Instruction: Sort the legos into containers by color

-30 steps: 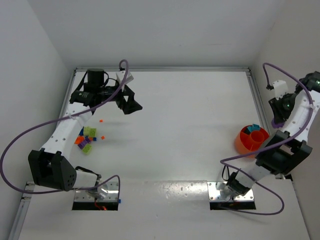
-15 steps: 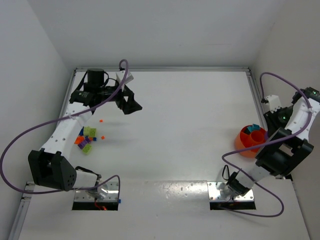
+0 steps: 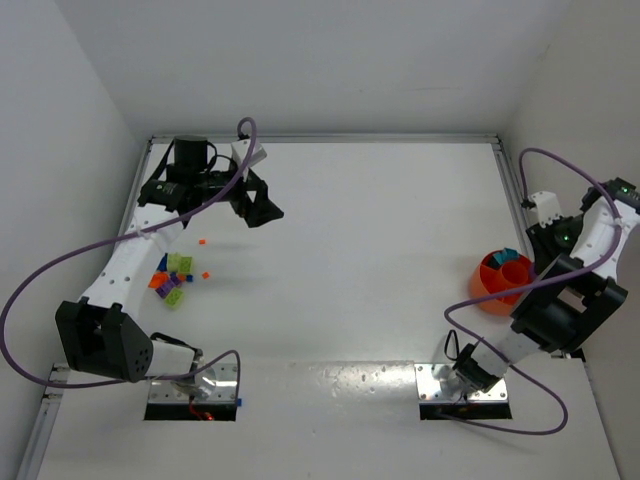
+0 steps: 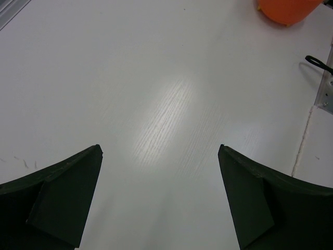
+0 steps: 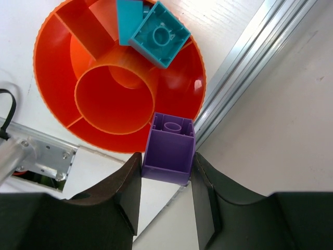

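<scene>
The round orange bowl (image 3: 503, 281) stands at the table's right edge; in the right wrist view its ring wall (image 5: 57, 67) surrounds a central cup, and two cyan bricks (image 5: 158, 34) lie in one ring compartment. My right gripper (image 5: 165, 169) is shut on a purple brick (image 5: 169, 151) and holds it above the bowl's rim, near the metal rail. In the top view that gripper is hidden behind its own wrist. A heap of lime green, orange, purple and blue legos (image 3: 172, 278) lies at the left. My left gripper (image 3: 262, 208) is open and empty, above bare table beyond the heap.
A metal rail (image 5: 250, 67) and the right wall run close beside the bowl. Two tiny orange bricks (image 3: 201, 241) lie apart from the heap. The bowl shows in the left wrist view (image 4: 286, 10) at the top edge. A black cable (image 4: 317, 62) lies by the arm's mounting plate.
My right arm has swung down and left, bringing the purple brick over the bowl. Over the last half second it barely moved. My left arm has stayed still.
</scene>
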